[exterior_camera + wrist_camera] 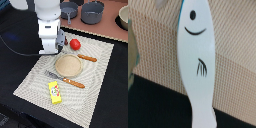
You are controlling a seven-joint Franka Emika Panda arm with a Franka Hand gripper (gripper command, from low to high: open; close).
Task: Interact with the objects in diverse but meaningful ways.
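A white oblong piece [195, 60], fish-shaped with a drawn eye, smile and fin, fills the wrist view and lies on the woven mat close under the camera. In the exterior view my gripper [54, 50] hangs low over the mat's back left part, with its fingers hidden behind the white hand, and the piece shows just below the hand. The red tomato-like ball [75, 44] rests just to the exterior view's right of the hand. Near the mat's front lies the yellow packet [55, 92] with red print.
A round tan plate [68, 65] sits mid-mat, with wooden-handled cutlery in front [74, 83] and behind it [87, 58]. Two grey pots [92, 11] [69, 10] and a bowl [123, 17] stand at the back. The beige mat [95, 95] lies on a black surface.
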